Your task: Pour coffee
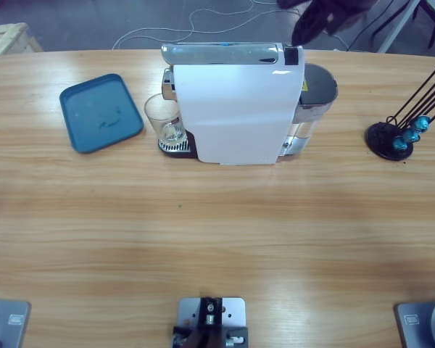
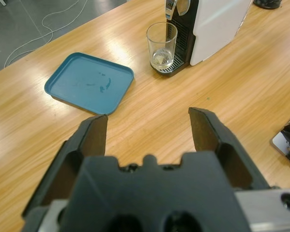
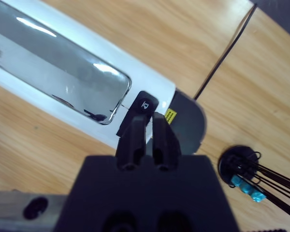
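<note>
A white coffee machine [image 1: 239,109] stands at the table's far middle. A clear glass [image 1: 164,119] sits on its drip grate under the spout, also seen in the left wrist view [image 2: 161,46]. The coffee is out of view; the glass looks clear. My right gripper [image 3: 146,121] is shut, its tips just over the black button [image 3: 145,105] at the end of the machine's silver lid [image 3: 63,72]. The right arm [image 1: 315,22] comes down from the top edge. My left gripper [image 2: 150,128] hangs open over bare table, well short of the glass, with nothing in it.
A blue tray [image 1: 100,112] lies left of the machine, near the glass. A black capsule stand [image 1: 391,139] with blue capsules and long rods sits at the right. The machine's grey water tank [image 1: 315,90] is at its right end.
</note>
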